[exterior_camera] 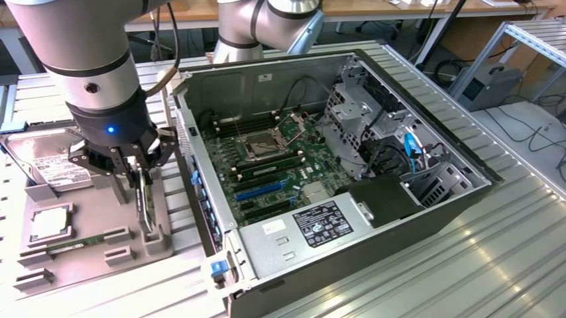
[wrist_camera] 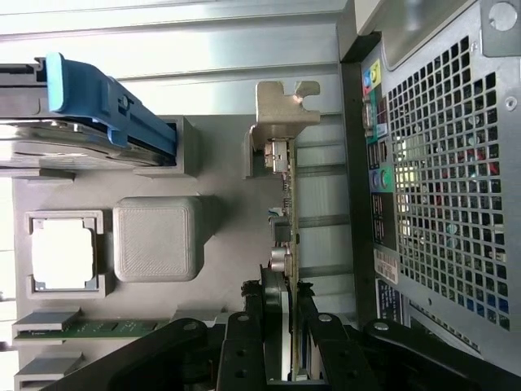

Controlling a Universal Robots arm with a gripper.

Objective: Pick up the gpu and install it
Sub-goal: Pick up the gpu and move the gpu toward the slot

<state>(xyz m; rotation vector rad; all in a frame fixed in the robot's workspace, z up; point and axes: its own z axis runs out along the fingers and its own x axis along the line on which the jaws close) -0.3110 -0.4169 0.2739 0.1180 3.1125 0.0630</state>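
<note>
Clamping onto the gpu beside an open computer

The card is gripped along its upper edge by the jaws, which are closed narrowly on it. It is held upright at the grey parts tray, with its silvery bracket at a slotted post. The tray is set on the table, just beside the open computer case. A hard drive and memory stick are also seated in the tray.
</note>
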